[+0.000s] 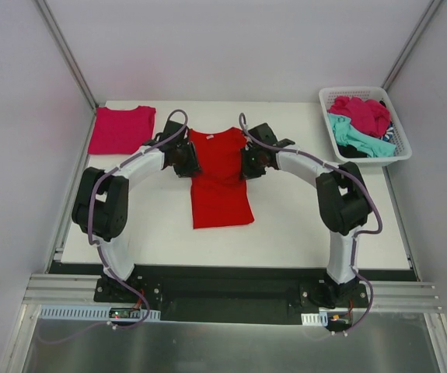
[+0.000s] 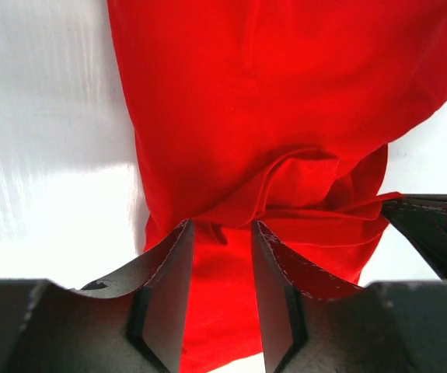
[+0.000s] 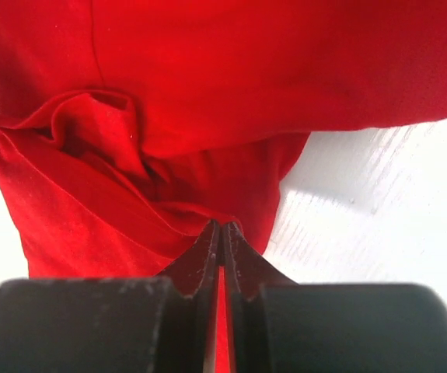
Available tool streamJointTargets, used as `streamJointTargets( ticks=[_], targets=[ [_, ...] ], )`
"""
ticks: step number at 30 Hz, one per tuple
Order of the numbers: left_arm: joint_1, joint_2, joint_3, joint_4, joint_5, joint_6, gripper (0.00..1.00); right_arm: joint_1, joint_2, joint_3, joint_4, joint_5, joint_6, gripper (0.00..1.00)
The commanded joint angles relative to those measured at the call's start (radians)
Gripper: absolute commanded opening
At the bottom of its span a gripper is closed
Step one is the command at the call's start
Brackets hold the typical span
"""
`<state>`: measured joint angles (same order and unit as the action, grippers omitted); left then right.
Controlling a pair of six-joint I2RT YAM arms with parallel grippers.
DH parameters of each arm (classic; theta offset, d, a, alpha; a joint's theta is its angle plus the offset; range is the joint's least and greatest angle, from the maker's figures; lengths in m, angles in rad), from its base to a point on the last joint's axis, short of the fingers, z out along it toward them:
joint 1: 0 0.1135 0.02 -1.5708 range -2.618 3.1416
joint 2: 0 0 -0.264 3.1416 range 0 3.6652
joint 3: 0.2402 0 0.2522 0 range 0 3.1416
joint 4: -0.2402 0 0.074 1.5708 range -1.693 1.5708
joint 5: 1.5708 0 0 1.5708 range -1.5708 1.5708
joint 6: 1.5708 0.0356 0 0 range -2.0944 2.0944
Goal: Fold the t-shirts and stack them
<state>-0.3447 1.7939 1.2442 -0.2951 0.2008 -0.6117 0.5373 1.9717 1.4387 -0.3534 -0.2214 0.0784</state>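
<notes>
A large bright red t-shirt (image 1: 221, 183) lies lengthwise in the middle of the table, with bunched pleats across it and the right sleeve sticking out. My left gripper (image 1: 186, 159) is at its left sleeve. In the left wrist view its jaws (image 2: 221, 227) stand apart over the red cloth (image 2: 285, 93) with nothing pinched. My right gripper (image 1: 251, 163) is at the right sleeve. Its fingers (image 3: 221, 227) are pressed together with a fold of the red cloth (image 3: 246, 78) at the tips. A magenta-pink t-shirt (image 1: 122, 129) lies folded flat at the back left.
A white lattice basket (image 1: 355, 91) at the back right holds a crumpled magenta shirt (image 1: 361, 113), a teal one (image 1: 355, 138) and something dark. The white table (image 1: 316, 225) ends at a black rail near the arm bases.
</notes>
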Motion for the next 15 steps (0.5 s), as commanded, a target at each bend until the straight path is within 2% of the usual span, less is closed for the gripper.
streamJointTargets(
  ticks=[1, 4, 10, 11, 15],
  targets=[
    [0.013, 0.021, 0.057, 0.004, -0.011, 0.030, 0.37, -0.005, 0.015, 0.071, -0.010, 0.001, -0.046, 0.07],
    [0.018, 0.025, 0.063, 0.005, -0.015, 0.036, 0.46, -0.005, 0.018, 0.091, -0.009, 0.004, -0.061, 0.17],
    [0.024, 0.022, 0.087, 0.004, -0.029, 0.058, 0.50, -0.005, 0.026, 0.152, -0.032, 0.047, -0.112, 0.40],
    [0.024, 0.019, 0.089, 0.004, -0.040, 0.062, 0.50, -0.003, 0.026, 0.161, -0.038, 0.063, -0.118, 0.48],
    [0.026, -0.028, 0.089, 0.010, -0.099, 0.085, 0.50, -0.005, 0.016, 0.178, -0.041, 0.117, -0.153, 0.49]
  ],
)
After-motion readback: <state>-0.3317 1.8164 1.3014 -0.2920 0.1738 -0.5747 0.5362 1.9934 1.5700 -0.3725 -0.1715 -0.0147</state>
